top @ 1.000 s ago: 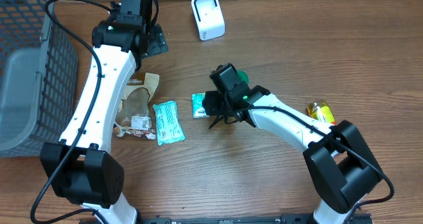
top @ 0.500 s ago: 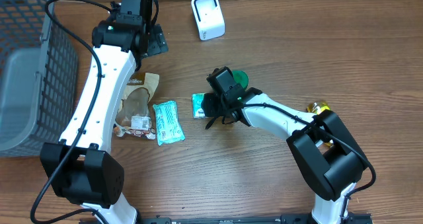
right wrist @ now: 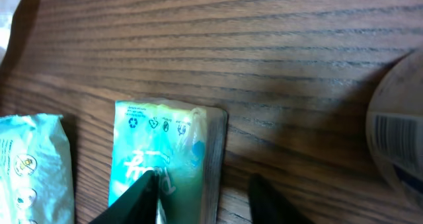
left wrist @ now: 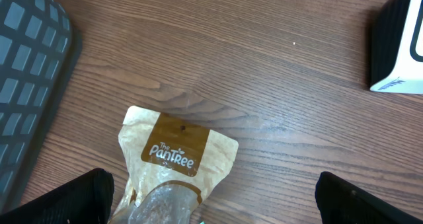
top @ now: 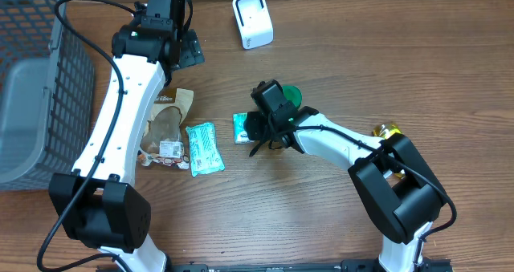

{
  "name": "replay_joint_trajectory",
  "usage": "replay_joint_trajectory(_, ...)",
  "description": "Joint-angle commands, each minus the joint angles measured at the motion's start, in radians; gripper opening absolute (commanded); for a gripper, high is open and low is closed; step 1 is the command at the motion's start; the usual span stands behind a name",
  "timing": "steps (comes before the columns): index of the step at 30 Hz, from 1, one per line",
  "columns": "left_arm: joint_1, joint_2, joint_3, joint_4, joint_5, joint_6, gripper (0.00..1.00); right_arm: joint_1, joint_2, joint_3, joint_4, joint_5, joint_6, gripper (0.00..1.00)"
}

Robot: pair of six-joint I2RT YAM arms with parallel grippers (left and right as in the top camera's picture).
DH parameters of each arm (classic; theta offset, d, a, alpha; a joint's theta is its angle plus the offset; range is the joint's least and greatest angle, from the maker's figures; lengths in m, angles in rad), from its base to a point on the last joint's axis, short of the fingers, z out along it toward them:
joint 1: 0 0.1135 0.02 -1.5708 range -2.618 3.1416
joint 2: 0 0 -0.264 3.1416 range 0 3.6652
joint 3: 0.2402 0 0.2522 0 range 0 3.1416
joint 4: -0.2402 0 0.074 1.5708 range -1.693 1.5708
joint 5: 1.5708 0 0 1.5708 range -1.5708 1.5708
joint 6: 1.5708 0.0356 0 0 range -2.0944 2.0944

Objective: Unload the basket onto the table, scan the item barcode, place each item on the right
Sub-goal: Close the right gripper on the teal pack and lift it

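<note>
A small teal packet lies flat on the wooden table, left of centre. My right gripper is low over its right edge. In the right wrist view one finger rests over the face of the packet. The other finger stands on the wood to its right, with a gap to the packet's edge, so my right gripper is open. The white scanner stands at the back. My left gripper hangs wide open above a brown pouch, holding nothing.
A second teal packet lies beside the brown pouch. A green-lidded can sits just behind my right wrist, and a yellow can lies at the right. A grey basket fills the far left.
My right wrist has shifted slightly left toward the small teal packet and its jaws have narrowed. The left arm has not moved.
</note>
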Motion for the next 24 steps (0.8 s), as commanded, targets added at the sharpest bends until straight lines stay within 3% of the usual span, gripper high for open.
replay_joint_trajectory(1, -0.004, -0.015, 0.012, 0.004, -0.017, 0.011, 1.0, -0.002, 0.007, -0.002, 0.008, 0.006, 0.0, 0.26)
replay_joint_trajectory(5, -0.004, -0.015, 0.012, 0.004, -0.017, 0.011, 1.0, -0.002, 0.033, -0.002, 0.003, 0.003, -0.001, 0.18)
replay_joint_trajectory(9, -0.004, -0.015, 0.012, 0.004, -0.017, 0.011, 1.0, -0.002, 0.021, 0.002, 0.002, -0.031, -0.001, 0.04)
replay_joint_trajectory(17, -0.004, -0.014, 0.012, 0.004, -0.017, 0.011, 1.0, -0.072, -0.186, 0.002, -0.062, -0.206, -0.001, 0.04)
replay_joint_trajectory(24, -0.004, -0.014, 0.012, 0.004, -0.017, 0.011, 1.0, -0.252, -0.333, 0.002, -0.097, -0.55, -0.001, 0.04)
